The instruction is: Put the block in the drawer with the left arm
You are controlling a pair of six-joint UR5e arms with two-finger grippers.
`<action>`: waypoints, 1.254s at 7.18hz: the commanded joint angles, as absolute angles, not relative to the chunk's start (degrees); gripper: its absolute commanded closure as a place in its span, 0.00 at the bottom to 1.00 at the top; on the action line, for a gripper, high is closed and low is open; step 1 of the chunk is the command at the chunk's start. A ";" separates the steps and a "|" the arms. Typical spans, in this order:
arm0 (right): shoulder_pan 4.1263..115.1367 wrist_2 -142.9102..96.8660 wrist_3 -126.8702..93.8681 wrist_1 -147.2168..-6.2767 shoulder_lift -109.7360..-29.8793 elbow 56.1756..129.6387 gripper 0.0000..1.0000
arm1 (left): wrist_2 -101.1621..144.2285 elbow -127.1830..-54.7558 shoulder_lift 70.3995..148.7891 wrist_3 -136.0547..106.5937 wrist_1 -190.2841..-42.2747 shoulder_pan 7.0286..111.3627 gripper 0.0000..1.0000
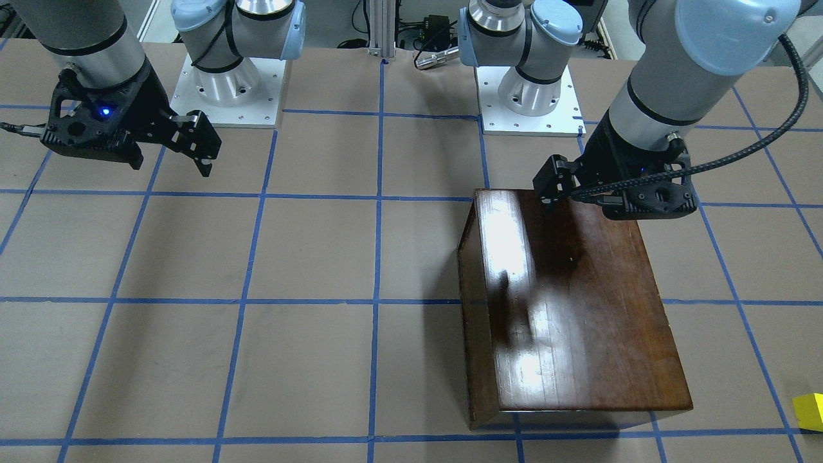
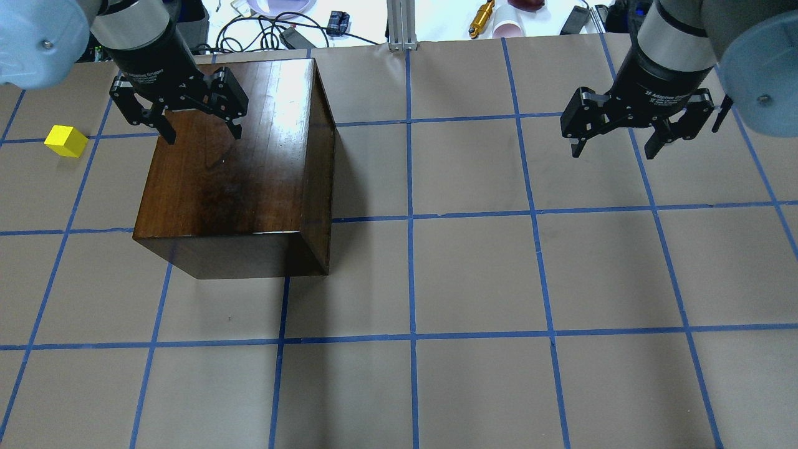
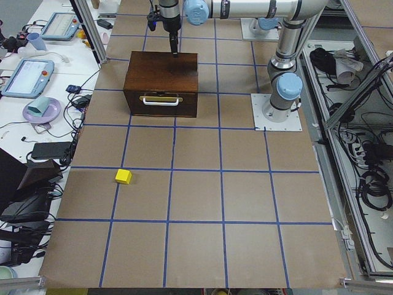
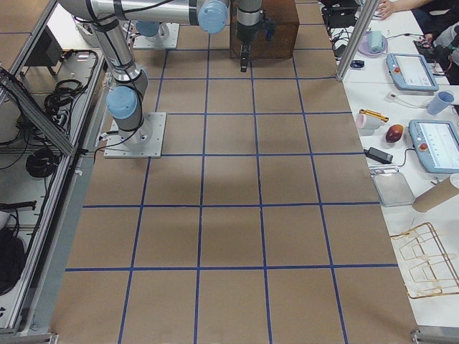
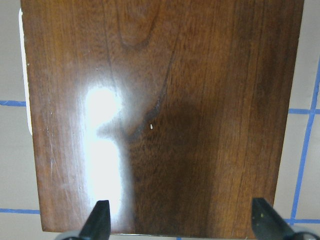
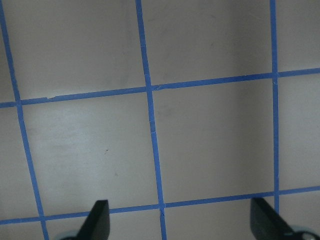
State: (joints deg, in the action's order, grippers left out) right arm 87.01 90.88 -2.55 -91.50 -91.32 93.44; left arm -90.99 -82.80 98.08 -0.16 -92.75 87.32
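Note:
The yellow block [image 2: 65,141] lies on the table to the left of the dark-brown cabinet [image 2: 237,168]; it also shows in the front-facing view [image 1: 810,411] and the exterior left view [image 3: 123,176]. The drawer is shut. Only its dark front with a pale handle [image 3: 161,99] shows, and the pale tray is hidden inside. My left gripper [image 2: 202,134] hangs open and empty above the cabinet's top, near its far edge. The left wrist view shows the cabinet top [image 5: 160,115] between the open fingertips. My right gripper [image 2: 614,153] is open and empty above bare table at the right.
The brown table surface carries a grid of blue tape. The two arm bases [image 1: 225,90] [image 1: 530,96] stand at the robot's edge. Tablets, a purple plate [image 3: 42,110] and cables lie on the side bench beyond the table's far edge.

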 commanded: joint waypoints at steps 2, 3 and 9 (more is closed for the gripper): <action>87.01 90.88 -2.55 -91.49 -91.32 93.43 0.00 | -90.97 -82.44 98.26 -0.18 -91.76 87.19 0.00; 87.01 90.88 -2.55 -91.49 -91.32 93.43 0.00 | -90.97 -82.09 98.26 -0.18 -91.76 87.10 0.00; 87.01 90.88 -2.55 -91.49 -91.32 93.52 0.00 | -84.39 -77.87 101.07 23.41 -91.93 65.16 0.00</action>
State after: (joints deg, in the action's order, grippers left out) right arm 86.99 90.92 -2.55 -91.49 -91.32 93.51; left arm -86.03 -78.16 100.24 16.74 -92.03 69.77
